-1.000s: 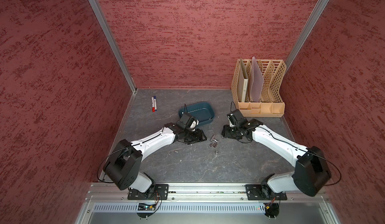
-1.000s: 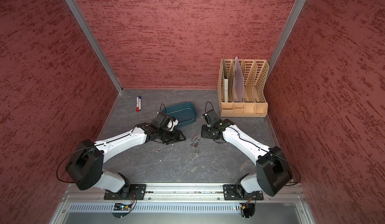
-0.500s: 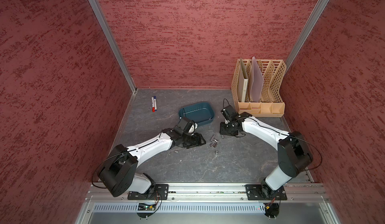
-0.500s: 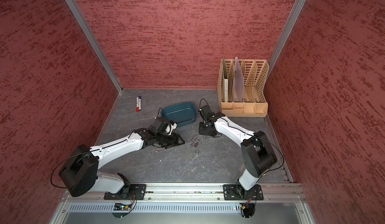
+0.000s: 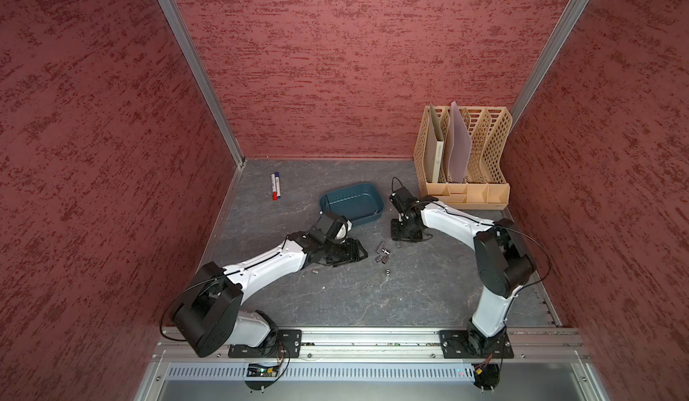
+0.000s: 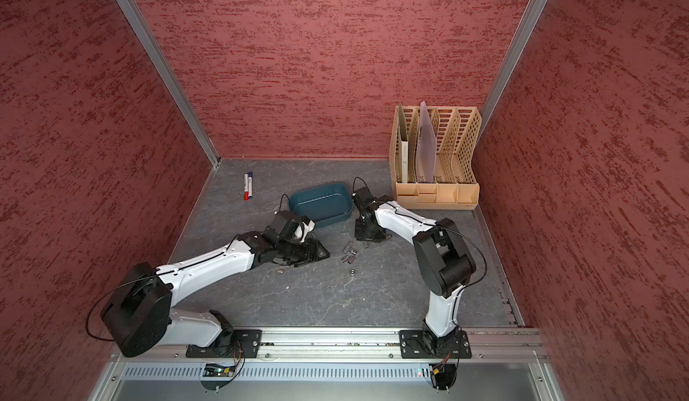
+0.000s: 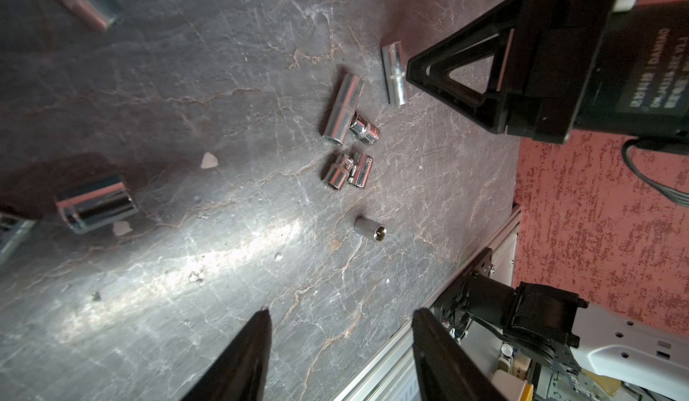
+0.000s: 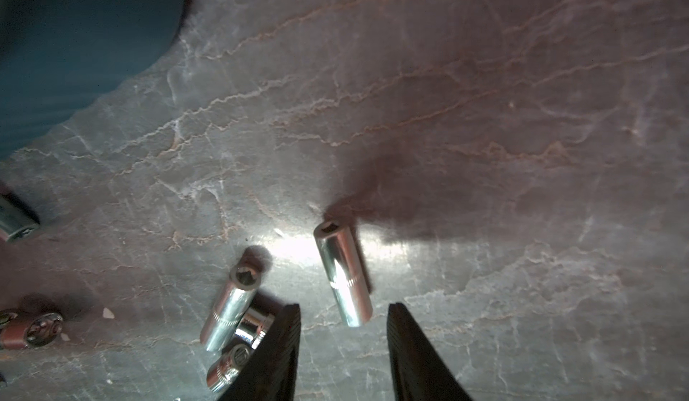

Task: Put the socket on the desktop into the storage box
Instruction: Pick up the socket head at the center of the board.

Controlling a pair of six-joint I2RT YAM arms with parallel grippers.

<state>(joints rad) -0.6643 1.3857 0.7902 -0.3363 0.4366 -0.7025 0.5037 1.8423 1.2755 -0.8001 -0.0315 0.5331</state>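
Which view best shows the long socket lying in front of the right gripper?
The right wrist view: the long socket lies sharp, one end between the right gripper's open fingers. The left wrist view shows it smaller, beside that gripper; in both top views it is a speck.

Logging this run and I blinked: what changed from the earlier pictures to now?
The right gripper shifted toward the storage box, its arm folding upward, and stands open at a long socket. The left gripper drew back slightly toward the near edge, open. Nothing taken or released. Other sockets, box and markers stayed.
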